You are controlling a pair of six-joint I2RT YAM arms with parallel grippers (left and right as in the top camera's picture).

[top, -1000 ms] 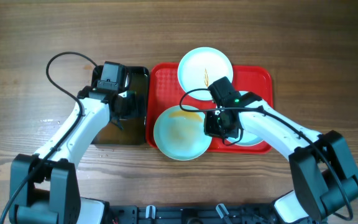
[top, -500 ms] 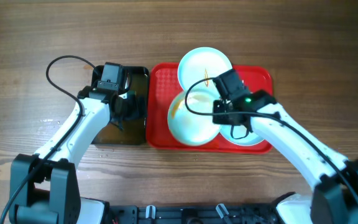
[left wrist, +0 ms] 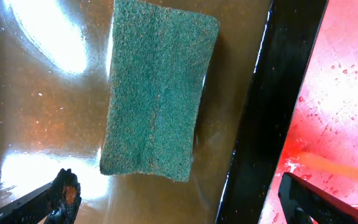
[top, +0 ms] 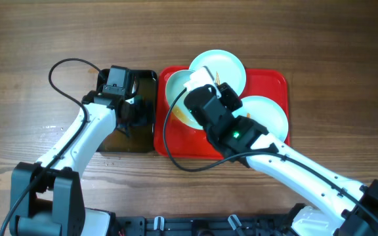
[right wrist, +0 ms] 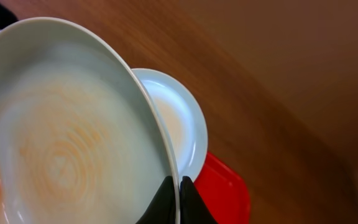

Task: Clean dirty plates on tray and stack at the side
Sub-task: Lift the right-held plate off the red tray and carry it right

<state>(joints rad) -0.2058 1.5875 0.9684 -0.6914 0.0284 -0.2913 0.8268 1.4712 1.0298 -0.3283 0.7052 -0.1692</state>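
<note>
pinching rim of tilted plate [right wrist: 61,143] over tray [top: 275,77]: right gripper [right wrist: 178,186]; left gripper [left wrist: 178,194] spread wide above sponge [left wrist: 157,87].

- Over the tray [top: 274,80], my right arm [top: 287,160] hides most of the held plate [top: 174,92].
- Left of the tray, the fingertips of my left gripper [left wrist: 179,202] are in full view.

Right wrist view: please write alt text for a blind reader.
The right hand grips the rim of a plate smeared with orange sauce rings. Behind it are a second plate, a red tray corner and the wooden table.
</note>
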